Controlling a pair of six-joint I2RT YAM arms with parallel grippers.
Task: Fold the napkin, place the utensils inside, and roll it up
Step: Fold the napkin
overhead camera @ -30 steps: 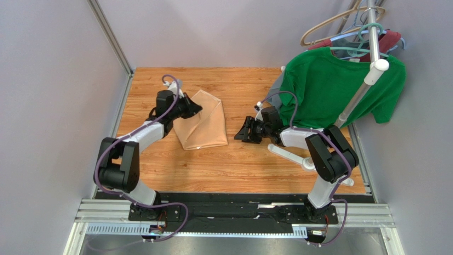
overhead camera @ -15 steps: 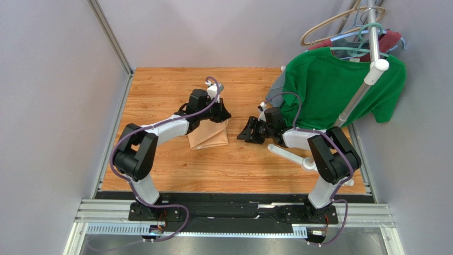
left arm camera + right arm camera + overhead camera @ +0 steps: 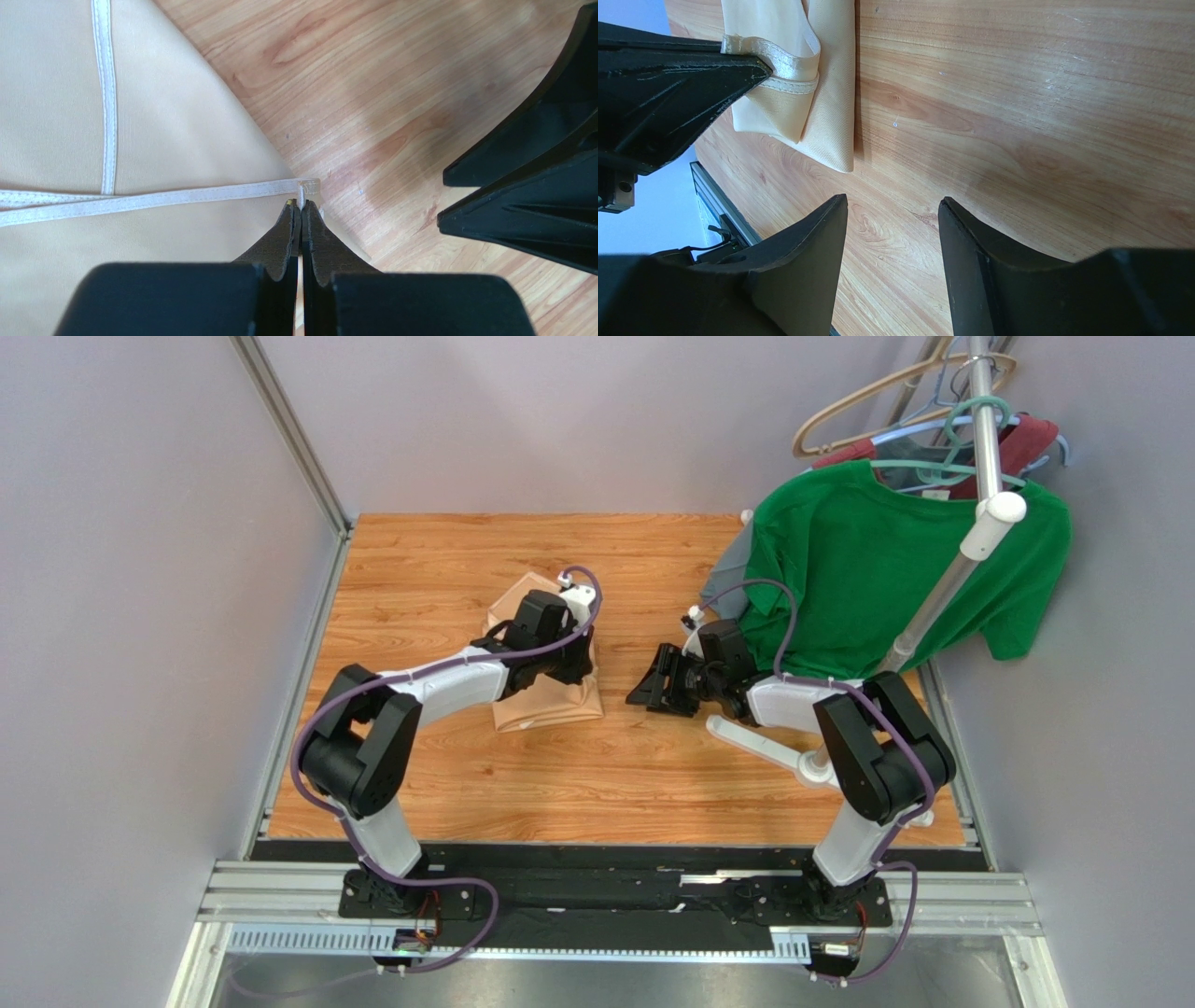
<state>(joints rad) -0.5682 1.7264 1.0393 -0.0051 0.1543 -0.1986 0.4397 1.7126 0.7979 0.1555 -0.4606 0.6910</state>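
Note:
The peach-tan napkin [image 3: 540, 693] lies partly folded on the wooden table, left of centre. My left gripper [image 3: 582, 661] is shut on the napkin's hemmed corner [image 3: 307, 189] and holds it over the cloth's right edge. The napkin fills the left of the left wrist view [image 3: 126, 140] and shows at the top left of the right wrist view [image 3: 808, 77]. My right gripper [image 3: 648, 682] is open and empty, low over bare wood just right of the napkin; its fingers [image 3: 808, 252] frame the table. The spoon is out of view.
A green T-shirt [image 3: 884, 560] hangs on a white rack [image 3: 968, 546] at the right, with hangers above. The rack's white legs [image 3: 765, 742] lie on the table near my right arm. Grey walls bound the table's left and back.
My left gripper has carried the napkin corner from the far left across to the right and lowered it, folding the cloth over itself. The right gripper has barely moved.

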